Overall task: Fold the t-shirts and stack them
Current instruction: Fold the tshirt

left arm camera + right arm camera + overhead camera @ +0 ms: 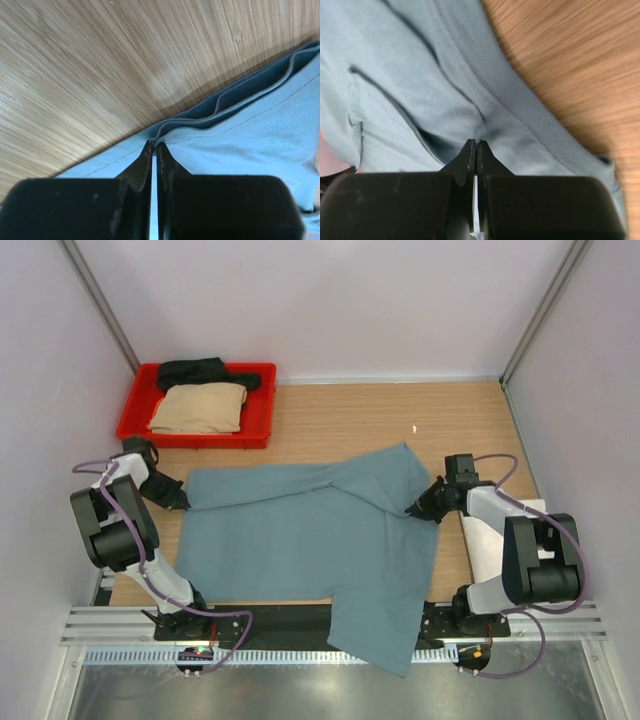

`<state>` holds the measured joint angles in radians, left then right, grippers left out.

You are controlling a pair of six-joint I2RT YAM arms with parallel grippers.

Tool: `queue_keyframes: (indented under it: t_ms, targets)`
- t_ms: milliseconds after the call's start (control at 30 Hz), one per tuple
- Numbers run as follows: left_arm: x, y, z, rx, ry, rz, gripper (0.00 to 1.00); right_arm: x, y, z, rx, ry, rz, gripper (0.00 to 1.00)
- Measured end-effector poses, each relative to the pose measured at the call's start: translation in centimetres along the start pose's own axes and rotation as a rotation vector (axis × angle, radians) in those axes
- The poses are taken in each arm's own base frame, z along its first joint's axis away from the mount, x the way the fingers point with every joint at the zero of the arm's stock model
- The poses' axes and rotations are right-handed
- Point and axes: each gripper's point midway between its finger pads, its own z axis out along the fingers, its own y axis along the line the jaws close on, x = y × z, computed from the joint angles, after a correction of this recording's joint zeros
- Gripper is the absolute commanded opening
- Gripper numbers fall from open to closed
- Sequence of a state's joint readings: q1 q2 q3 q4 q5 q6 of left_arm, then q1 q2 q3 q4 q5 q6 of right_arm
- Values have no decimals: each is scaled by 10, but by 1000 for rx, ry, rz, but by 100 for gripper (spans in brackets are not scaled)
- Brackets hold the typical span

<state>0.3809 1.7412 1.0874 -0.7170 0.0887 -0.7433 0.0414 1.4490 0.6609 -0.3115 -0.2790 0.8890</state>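
Wooden table (480,420), teal t-shirt (310,540) spread across its centre, red tray (262,375) at 10 o'clock holding tan t-shirt (200,408) and black t-shirt (195,370), left gripper (183,502) clamped on teal cloth at 9 o'clock, right gripper (415,510) clamped on it at 3 o'clock.

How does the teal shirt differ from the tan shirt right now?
The teal shirt lies spread on the table, one end hanging over the near edge; the tan shirt sits folded in the red tray. The left gripper and right gripper pinch the teal shirt; neither touches the tan shirt. Both are plain cloth.
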Motion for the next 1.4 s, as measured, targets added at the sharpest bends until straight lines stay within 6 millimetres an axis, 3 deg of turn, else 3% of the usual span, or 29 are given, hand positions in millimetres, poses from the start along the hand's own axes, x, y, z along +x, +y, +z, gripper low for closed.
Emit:
queue_keyframes:
  t_ms: [100,233,367,533,933,1400]
  targets:
    - [-2,0,-1,-4,-5,4,0,-1,7,-14,-34,-22,-46,1]
    - [-3,3,1,-18,-9,15,0,-5,35,-53,-174,-112,-147,1]
    - [-4,6,5,-39,-6,18,0,0,50,-79,-293,-166,-203,1]
    - [-6,6,5,-47,-6,17,0,6,57,-91,-359,-183,-231,1]
    - [-7,6,6,-56,-7,20,0,14,97,-137,-580,-313,-362,1]
    - [-13,7,6,-78,-21,21,0,38,111,-153,-629,-384,-431,1]
